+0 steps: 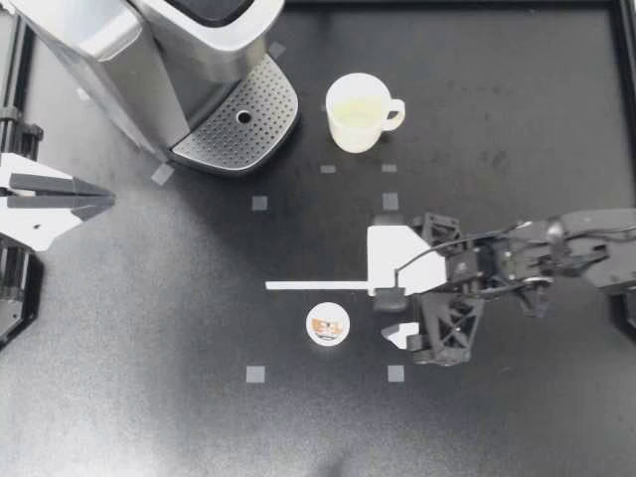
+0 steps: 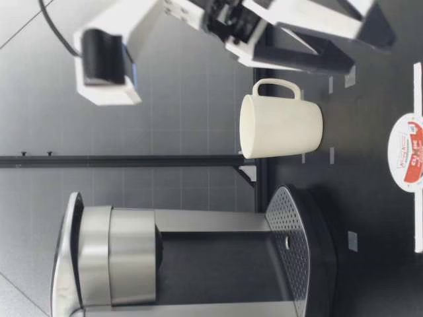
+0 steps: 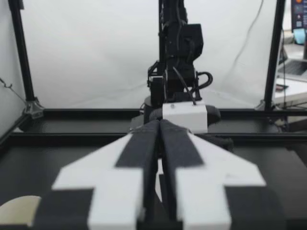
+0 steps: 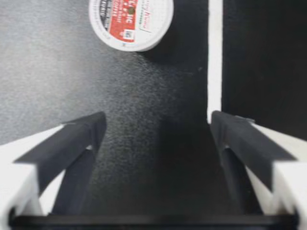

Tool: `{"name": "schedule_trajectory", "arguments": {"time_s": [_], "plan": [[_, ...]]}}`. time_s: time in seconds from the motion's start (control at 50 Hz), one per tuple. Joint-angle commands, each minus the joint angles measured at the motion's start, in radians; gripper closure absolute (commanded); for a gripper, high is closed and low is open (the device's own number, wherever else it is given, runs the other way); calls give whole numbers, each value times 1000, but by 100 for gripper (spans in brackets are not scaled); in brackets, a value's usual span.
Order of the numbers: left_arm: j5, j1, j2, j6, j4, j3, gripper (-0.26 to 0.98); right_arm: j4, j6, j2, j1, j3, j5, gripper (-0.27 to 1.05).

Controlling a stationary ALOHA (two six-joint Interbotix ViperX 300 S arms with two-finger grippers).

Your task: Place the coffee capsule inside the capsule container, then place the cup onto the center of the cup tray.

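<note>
The coffee capsule (image 1: 327, 324) sits lid up on the black table, a short way off my right gripper (image 1: 392, 316). That gripper is open and holds nothing. In the right wrist view the capsule (image 4: 131, 23) lies ahead of the open gripper (image 4: 156, 127), toward one finger, touching neither. The cream cup (image 1: 363, 111) stands upright on the table beside the machine's perforated cup tray (image 1: 238, 124), handle pointing away from it. The low view shows the cup (image 2: 281, 125) and the capsule (image 2: 404, 152) nearer the camera. My left gripper (image 1: 107, 202) waits shut and empty at the table's left edge.
The silver coffee machine (image 1: 149, 50) fills the far left corner. A thin white strip (image 1: 318, 285) lies on the table beside the capsule. Small grey tape squares (image 1: 255, 374) mark the mat. A black frame rail (image 1: 626, 99) borders the table.
</note>
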Motion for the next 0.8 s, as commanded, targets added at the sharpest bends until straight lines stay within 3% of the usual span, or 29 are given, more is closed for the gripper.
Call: {"name": "schedule_trajectory", "arguments": {"time_s": [0.0,0.78], "plan": [[-5,2,3,3,0,-11,62,2,-3,11,8,-41,6,-18],[-5,2,0,14,2,-9,62,-2,-18,173,38,-204,15,-18]]}}
